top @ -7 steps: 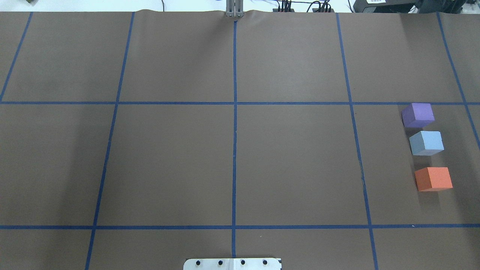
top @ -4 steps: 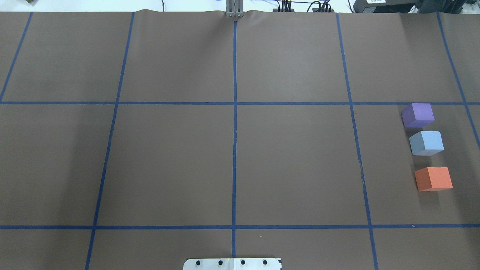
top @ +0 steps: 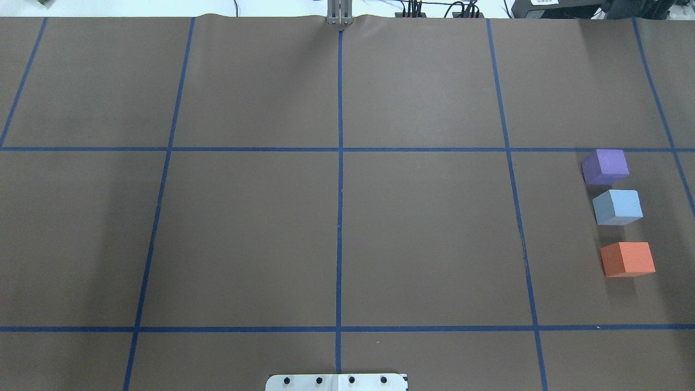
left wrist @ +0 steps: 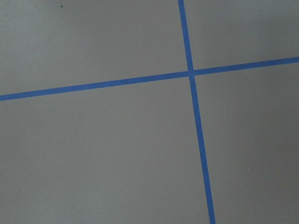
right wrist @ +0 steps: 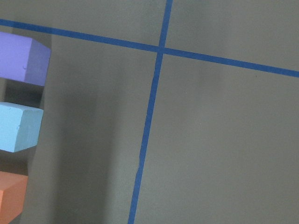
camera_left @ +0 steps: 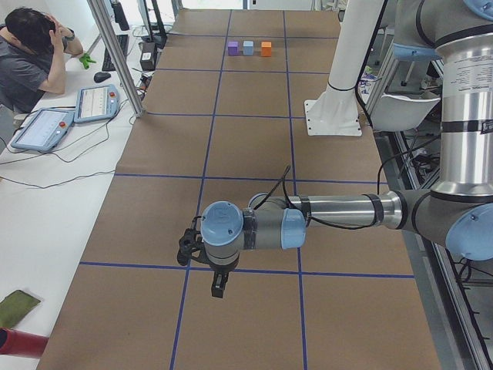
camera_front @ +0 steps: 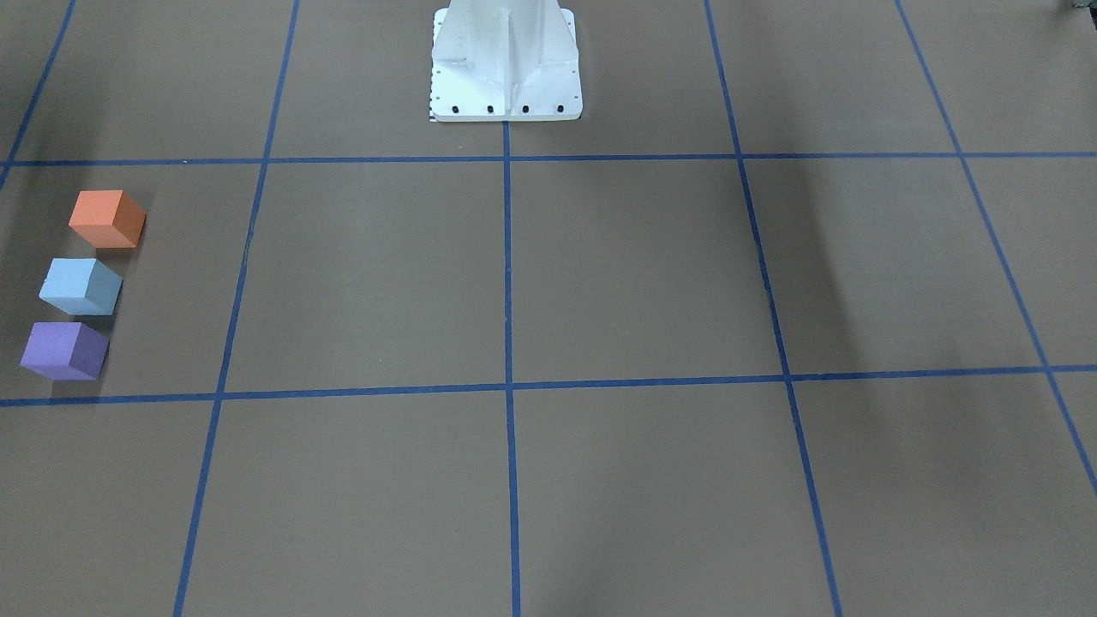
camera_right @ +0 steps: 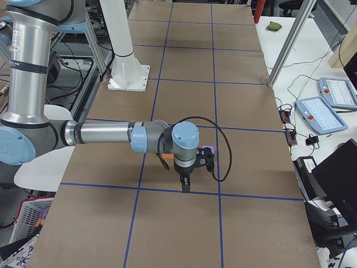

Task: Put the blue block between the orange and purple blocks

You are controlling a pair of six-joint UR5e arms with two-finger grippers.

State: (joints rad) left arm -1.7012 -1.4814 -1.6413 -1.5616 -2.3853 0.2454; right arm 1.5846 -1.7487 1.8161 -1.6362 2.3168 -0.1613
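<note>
**Blue block sitting in line between purple and orange**

The blue block [top: 618, 207] is resting on the brown paper [top: 423, 233] near the table's edge on the robot's right side. It is lying between the purple block [top: 605, 166] and the orange block [top: 628, 259]. The three are forming a short, slightly slanting row and none are touching. The gap to the purple block is looking narrower than the gap to the orange one. The purple block is sitting just beside a blue tape line [top: 423, 149], and the whole row is lying inside one taped square, well apart from the white base plate [top: 336, 382].

The right gripper [camera_right: 185, 184] is hanging fingers-down over the paper just beside the row, with the blocks partly hidden behind its wrist. Whether its fingers are parted or closed cannot be told from this side view, and nothing is showing in its grasp. The left gripper [camera_left: 219, 289] is hanging high near a tape crossing at the opposite end of the table, well apart from the blocks. Its finger spread cannot be told either.

The teach pendants [camera_left: 46, 127] on the side desk are showing screens too small to read.
</note>
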